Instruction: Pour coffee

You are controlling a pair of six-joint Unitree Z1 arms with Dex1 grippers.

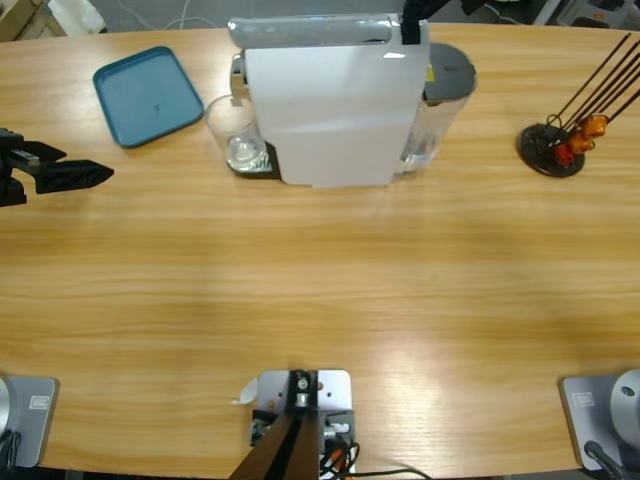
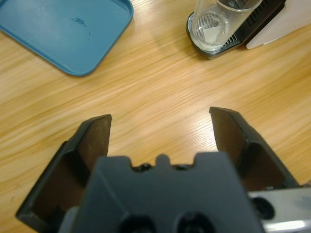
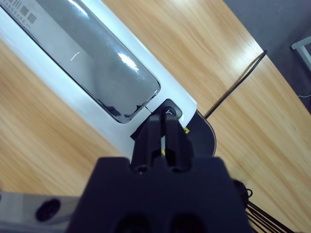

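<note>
The glass (image 2: 219, 22), thin, slick and breakable, stands ahead of the left gripper (image 2: 160, 127), whose jaws gape empty; hold its lower wall. The right gripper (image 3: 165, 127), jaws together, touches the coffee machine (image 1: 325, 100) button (image 3: 168, 112).

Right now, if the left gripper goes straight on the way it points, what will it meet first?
Probably the clear glass on the coffee machine's drip tray. The left gripper points that way over bare table; its height there is unclear.

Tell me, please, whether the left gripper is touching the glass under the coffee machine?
Apart. The left wrist view shows the left gripper with jaws open over bare table, the glass well ahead; the high view confirms the gap.
</note>
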